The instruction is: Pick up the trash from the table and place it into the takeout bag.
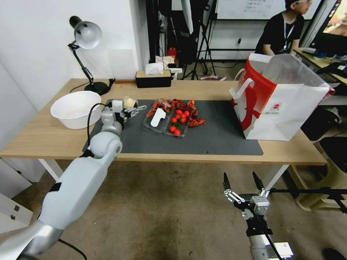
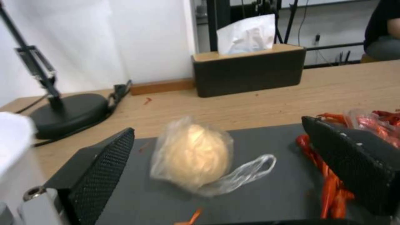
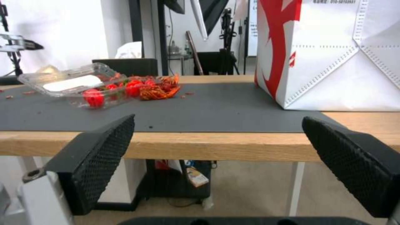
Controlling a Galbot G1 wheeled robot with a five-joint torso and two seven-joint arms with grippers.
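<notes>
One item is being worked: the bagged pale wad (image 2: 189,156), sitting on the grey mat (image 1: 217,139) near its back left corner. Left pincer (image 2: 217,162) is reached out over the desk (image 1: 43,139), fingers spread wide either side of the wad, nothing clamped yet. Looks like pre-grasp.

Right pincer (image 1: 243,181) is held in front of the desk's front edge, fingers apart, empty, idle.

Progress, as I read it: early. The clear plastic clamshell (image 1: 161,119) with cherry tomatoes (image 1: 179,122) and red shell scraps (image 1: 189,108) lies mid-mat. Takeout bag (image 1: 285,104) stands upright and open at the right end of the mat, well apart from the wad; can't see inside it, so can't say what's already in.

View differences: left wrist view shows the wad is wrapped in thin clear film with a loose loop; head view just gives a pale lump. Right wrist view shows the bag's stitched seams and the under-desk clutter.
</notes>
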